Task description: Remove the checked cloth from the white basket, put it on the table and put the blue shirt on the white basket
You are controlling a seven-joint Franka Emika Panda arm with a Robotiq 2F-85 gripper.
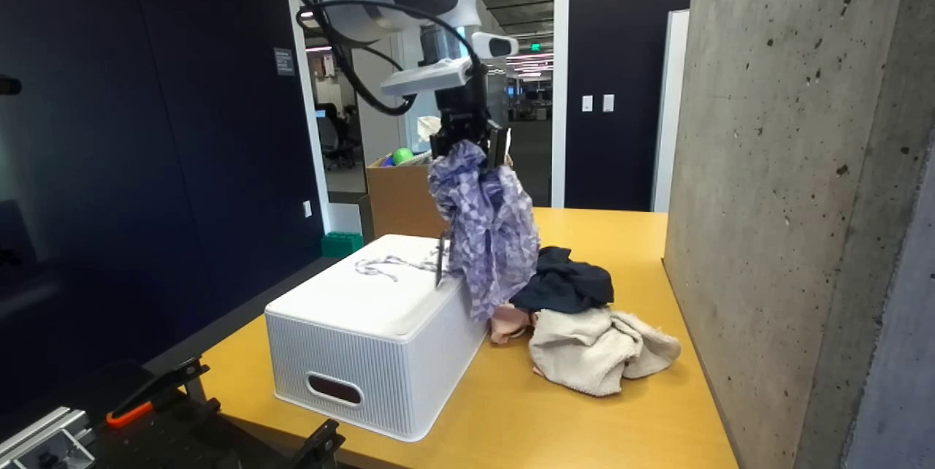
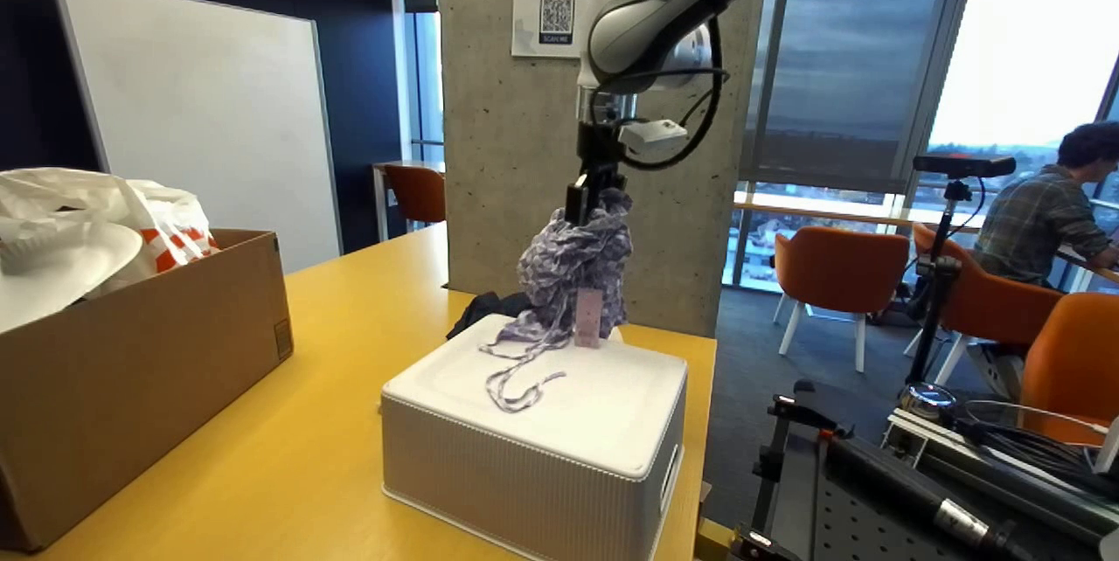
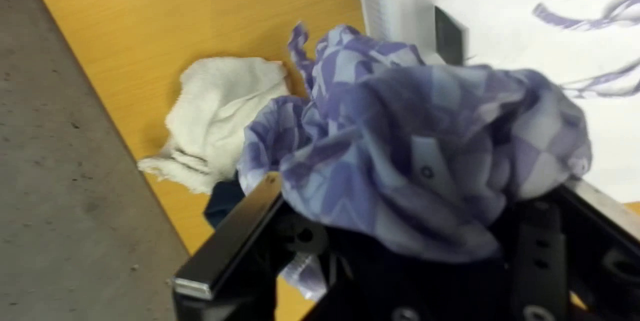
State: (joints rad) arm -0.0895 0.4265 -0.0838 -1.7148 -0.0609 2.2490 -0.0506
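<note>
Counter (image 1: 599, 432): yellow, up against concrete pillar (image 2: 516, 150).
Checked cloth (image 1: 493, 235): lilac, crumpled, hanging fr. pincer (image 1: 473, 151) at long side of white basket (image 2: 524, 465); ties (image 2: 514, 408) lie on basket top, pink tag (image 2: 587, 316) dangles.
Pincer: jaws closed on cloth's bunched upper part; tips mostly in view beside fabric.
Basket: on counter, flat top up, slot handle in short side.
Navy shirt (image 1: 570, 283): crumpled on counter, nr basket's long side.
Beige cloth (image 1: 595, 348): touching shirt, peach fabric (image 1: 509, 323) btwn it & basket.
Cardboard box (image 2: 157, 377): on counter, apart fr. basket, w/ white bag (image 2: 170, 211).

Table (image 1: 562, 421) common to all views
</note>
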